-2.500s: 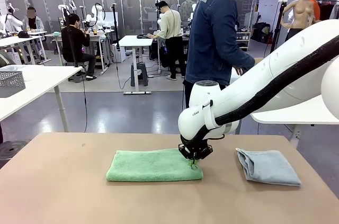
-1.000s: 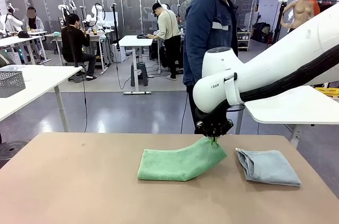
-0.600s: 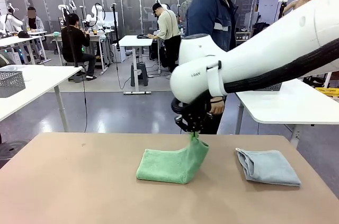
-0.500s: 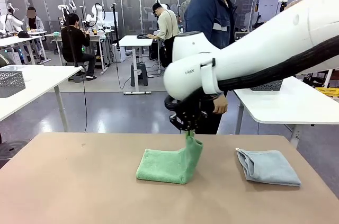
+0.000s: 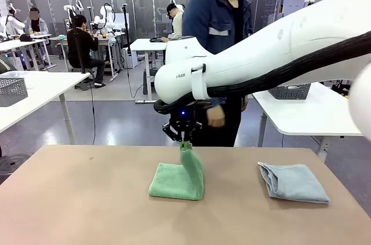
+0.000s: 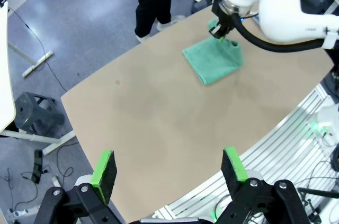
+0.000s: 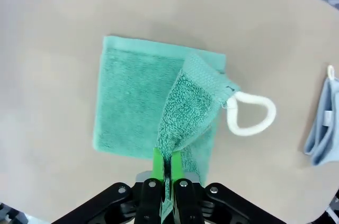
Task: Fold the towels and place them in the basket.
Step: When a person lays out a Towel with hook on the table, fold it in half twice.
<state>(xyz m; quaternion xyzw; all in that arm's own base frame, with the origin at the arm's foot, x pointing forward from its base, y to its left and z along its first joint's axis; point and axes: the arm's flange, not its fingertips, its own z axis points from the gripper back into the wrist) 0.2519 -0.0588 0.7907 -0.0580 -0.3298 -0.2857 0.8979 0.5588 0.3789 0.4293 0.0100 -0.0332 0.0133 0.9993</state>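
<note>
On the near part of the brown table (image 5: 69, 198) the left gripper (image 6: 168, 171) hangs high above bare tabletop, its green pads (image 6: 104, 168) spread wide with nothing between them. Toward the middle of the table lies the green towel (image 5: 174, 180), most of it flat and folded, with one end lifted up off the rest. The right gripper (image 5: 183, 138) has come in from the right across the middle and pinches that raised end, its fingers (image 7: 159, 167) pressed narrow on the terry; from its wrist camera the cloth rises in a ridge to the jaws, and a white hanging loop (image 7: 249, 114) sticks out from the towel's corner. To the right, well apart from the green one, the blue-grey towel (image 5: 293, 182) rests folded on the table near its right edge. At the far side a person in a dark blue jacket (image 5: 217, 25) stands just behind the right arm, one hand (image 5: 215, 116) hanging at the table's far edge. Beyond, a grey mesh basket (image 5: 288, 91) sits on a white table to the right, and another basket (image 5: 11, 90) on a white table at far left.
</note>
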